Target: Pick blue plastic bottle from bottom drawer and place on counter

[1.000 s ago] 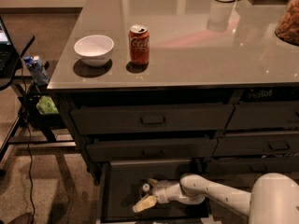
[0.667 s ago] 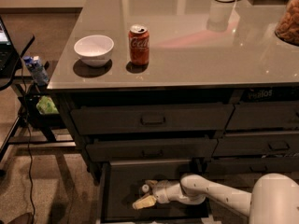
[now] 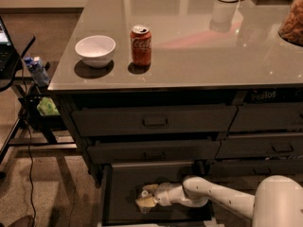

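Down low, the white arm's gripper [image 3: 147, 196] reaches into the open dark-grey bottom drawer [image 3: 120, 188] because the small pale blue plastic bottle [image 3: 145, 204] lies there on the near floor. I cannot tell whether the gripper pinches it. The glossy grey counter [image 3: 199, 51] is its destination.

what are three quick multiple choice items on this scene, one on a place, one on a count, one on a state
1. Where is the gripper? A in the top drawer; B in the bottom drawer; C in the middle drawer.
2. How many red cans stand on the counter? A one; B two; C three.
3. The bottom drawer is: A shut; B pulled open; C lifted out.

Answers:
1 B, it is down inside the lowest of the three drawers.
2 A, a single can stands beside the white bowl.
3 B, its dark floor shows out in front of the cabinet.
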Controlling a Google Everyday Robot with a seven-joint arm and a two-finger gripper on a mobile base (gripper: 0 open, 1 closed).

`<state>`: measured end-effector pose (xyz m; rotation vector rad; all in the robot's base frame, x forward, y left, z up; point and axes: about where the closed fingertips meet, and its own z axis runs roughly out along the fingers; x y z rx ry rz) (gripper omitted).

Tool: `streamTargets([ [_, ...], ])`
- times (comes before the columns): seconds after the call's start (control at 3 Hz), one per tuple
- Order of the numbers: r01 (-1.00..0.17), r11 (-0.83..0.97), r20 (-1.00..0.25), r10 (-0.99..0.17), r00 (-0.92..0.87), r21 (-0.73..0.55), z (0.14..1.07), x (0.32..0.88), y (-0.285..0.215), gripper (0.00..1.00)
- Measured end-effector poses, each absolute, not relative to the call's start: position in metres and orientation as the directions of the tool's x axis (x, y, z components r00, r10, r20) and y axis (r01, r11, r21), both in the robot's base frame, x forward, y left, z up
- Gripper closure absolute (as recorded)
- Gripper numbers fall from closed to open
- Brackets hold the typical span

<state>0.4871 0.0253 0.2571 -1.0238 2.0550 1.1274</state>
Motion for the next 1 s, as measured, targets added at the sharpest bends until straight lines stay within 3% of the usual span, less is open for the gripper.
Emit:
streamTargets([
  [0.33,-0.833,0.35,-0.767,-0.347,-0.54,0.429,0.2571,0.4871,0.0253,0.88],
  [0.67,-0.833,0.35,-0.767,-0.347,-0.54,0.429,0.2572,0.487,0.0254,1.0],
  [1.0,-0.83,0.346,-0.765,-0.342,-0.545,0.437,0.2616,0.4858,0.0286,1.0],
])
